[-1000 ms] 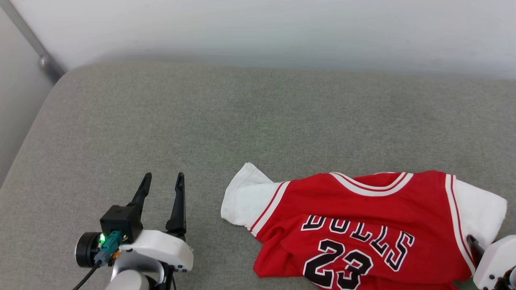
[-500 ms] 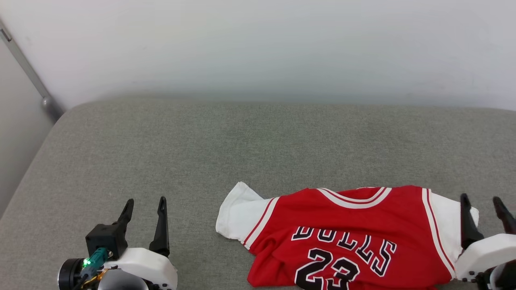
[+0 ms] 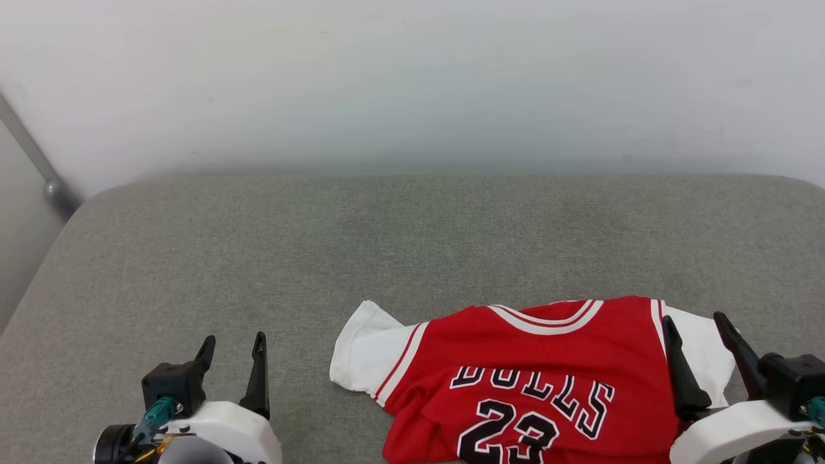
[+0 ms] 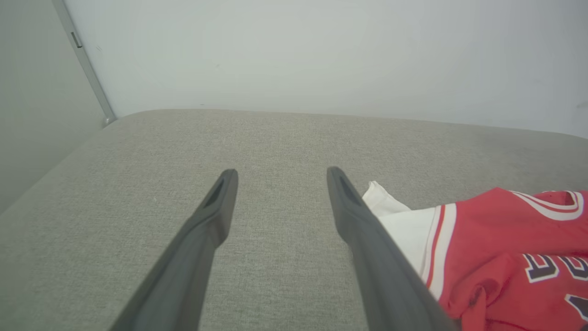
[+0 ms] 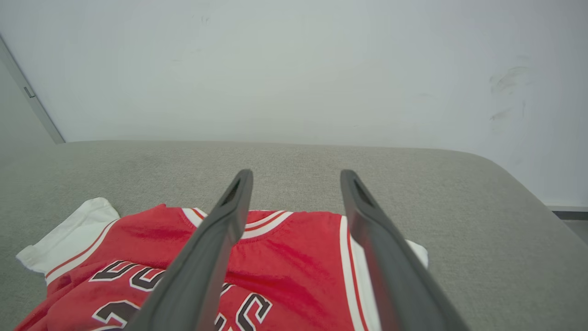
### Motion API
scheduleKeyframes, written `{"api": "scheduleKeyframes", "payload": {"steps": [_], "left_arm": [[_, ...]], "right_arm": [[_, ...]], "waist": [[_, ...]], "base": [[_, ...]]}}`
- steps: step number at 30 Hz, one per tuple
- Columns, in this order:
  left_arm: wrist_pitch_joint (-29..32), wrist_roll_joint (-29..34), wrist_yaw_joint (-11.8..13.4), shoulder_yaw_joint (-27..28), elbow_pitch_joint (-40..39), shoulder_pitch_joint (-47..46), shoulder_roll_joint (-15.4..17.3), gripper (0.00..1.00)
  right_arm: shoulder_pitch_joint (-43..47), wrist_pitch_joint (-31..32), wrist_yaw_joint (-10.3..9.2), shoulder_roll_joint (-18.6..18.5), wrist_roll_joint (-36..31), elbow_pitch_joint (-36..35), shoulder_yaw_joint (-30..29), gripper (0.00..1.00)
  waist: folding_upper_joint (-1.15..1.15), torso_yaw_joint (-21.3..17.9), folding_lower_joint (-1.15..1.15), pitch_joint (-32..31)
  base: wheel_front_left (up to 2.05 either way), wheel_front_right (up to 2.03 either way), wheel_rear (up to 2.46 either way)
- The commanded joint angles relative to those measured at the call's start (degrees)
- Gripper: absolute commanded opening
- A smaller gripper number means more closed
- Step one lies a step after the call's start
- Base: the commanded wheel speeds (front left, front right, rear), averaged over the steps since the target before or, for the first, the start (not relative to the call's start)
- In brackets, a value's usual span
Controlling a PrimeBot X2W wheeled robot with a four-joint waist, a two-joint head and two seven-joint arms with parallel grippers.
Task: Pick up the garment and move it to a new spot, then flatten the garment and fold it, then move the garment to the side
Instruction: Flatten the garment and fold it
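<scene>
Just now we spread right claw [image 3: 691, 318] wide over garment [image 3: 528, 348]; left claw [image 3: 234, 337] sat spread too. Garment lay rumpled on grey cushion [image 3: 258, 258]: released, flattening next, we judged.

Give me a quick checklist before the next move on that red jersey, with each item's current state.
1. Left pincer open: ok, nothing between its fingers.
2. Right pincer open: ok, poised at the right sleeve of the garment, pinching nothing.
3. Garment flat: not ok, lower left is bunched.
4. Left sleeve reachable: ok, spread beside the left pincer, apart from it.
5. Room on the grey cushion: ok, bare fabric beyond the collar.
</scene>
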Motion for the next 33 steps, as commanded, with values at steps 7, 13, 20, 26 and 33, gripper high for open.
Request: {"api": "scheduleKeyframes", "payload": {"steps": [7, 13, 20, 26, 33], "left_arm": [[4.78, -0.20, -4.37, -3.49, 3.45, -7.93, -0.70, 1.00], [12.93, -0.91, -11.09, -7.35, 9.45, -18.86, -0.97, 1.00], [26.70, -3.36, -17.48, -10.32, 17.88, -28.50, 0.34, 1.00], [38.67, -5.36, -21.34, -13.12, 22.13, -32.06, 1.92, 1.00], [51.10, -8.07, -23.42, -17.22, 23.61, -29.96, 3.13, 0.22]], "right_arm": [[-0.84, 0.69, -0.03, 0.27, -0.76, -2.60, 2.03, 1.00], [-3.42, 0.90, -0.04, 0.30, -0.85, -4.31, 3.41, 1.00], [-5.79, 1.42, -0.04, 0.33, -0.58, -4.05, 4.18, 1.00], [-6.95, 0.71, -0.04, 0.34, 0.48, -2.85, 4.15, 1.00], [-7.69, -0.34, -0.04, 0.35, 2.38, -0.71, 3.99, 1.00]], "waist": [[0.00, -2.50, 0.01, 1.85], [0.00, -5.38, 0.01, 6.79], [0.00, -8.35, 0.01, 12.49], [0.00, -10.19, 0.01, 15.34], [0.00, -11.09, 0.01, 16.45]], "base": [[0.00, 0.00, 0.00], [0.00, 0.00, 0.00], [0.00, 0.00, 0.00], [0.00, 0.00, 0.00], [0.00, 0.00, 0.00]]}}
